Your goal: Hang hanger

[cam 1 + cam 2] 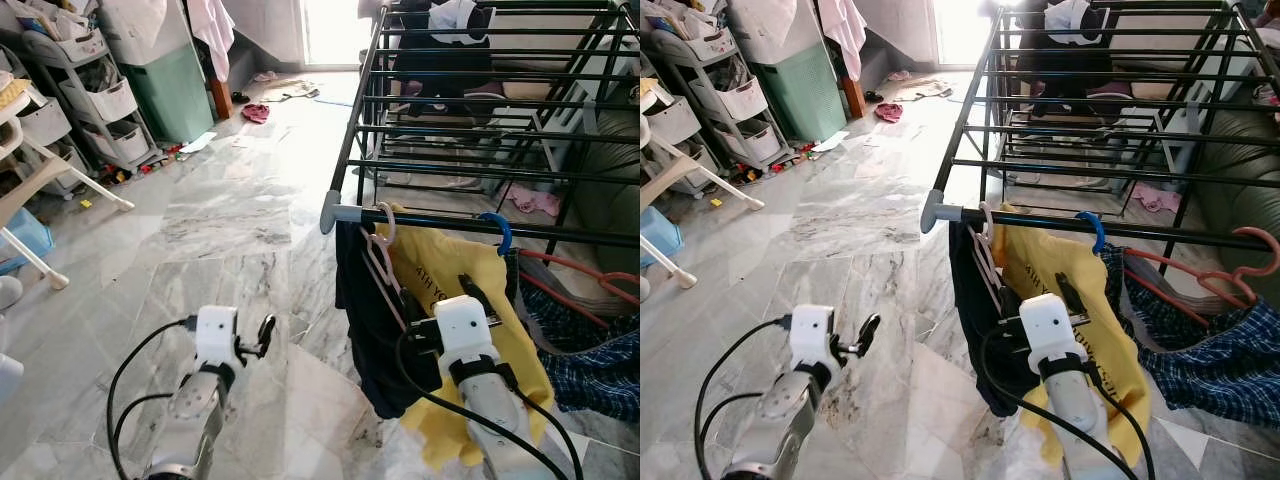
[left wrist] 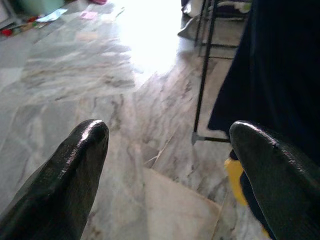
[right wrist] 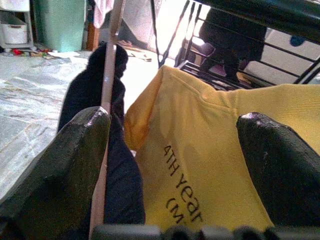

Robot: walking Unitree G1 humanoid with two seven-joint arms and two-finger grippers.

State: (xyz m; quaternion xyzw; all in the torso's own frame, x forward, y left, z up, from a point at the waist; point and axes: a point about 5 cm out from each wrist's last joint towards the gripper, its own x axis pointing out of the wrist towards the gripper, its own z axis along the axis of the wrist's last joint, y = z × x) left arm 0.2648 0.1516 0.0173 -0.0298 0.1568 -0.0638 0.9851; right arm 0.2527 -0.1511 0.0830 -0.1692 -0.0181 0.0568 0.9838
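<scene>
Right gripper (image 1: 452, 300) stands with fingers spread wide and the pink hanger's bar between them, raised in front of the yellow T-shirt (image 1: 440, 270); in the right wrist view the printed chest of the shirt sits in the gap between the two pads. Just at its 10 o'clock hangs the pink hanger (image 1: 381, 262), hook already over the front rail (image 1: 480, 222) of the black drying rack (image 1: 470, 110), carrying a dark garment (image 1: 365, 330) that drapes down beside the shirt. Judgement: the hanger is on the rail, so the open fingers fit a release already made, with only withdrawal left. A blue hanger hook (image 1: 497, 228) holds the yellow shirt on the same rail at 1 o'clock of the gripper; a coral hanger (image 1: 1230, 270) lies lower at 3 o'clock over plaid cloth (image 1: 590, 360). Rail end cap (image 1: 331, 212) sits close to the pink hook at 9 o'clock, so little margin against sliding off. Left gripper (image 1: 262, 335) idles low, fingers wide, empty, over marble floor (image 1: 220, 220). Open room lies toward 6 o'clock, back from the rack; storage shelves (image 1: 95, 100) are well apart at 10 o'clock.
</scene>
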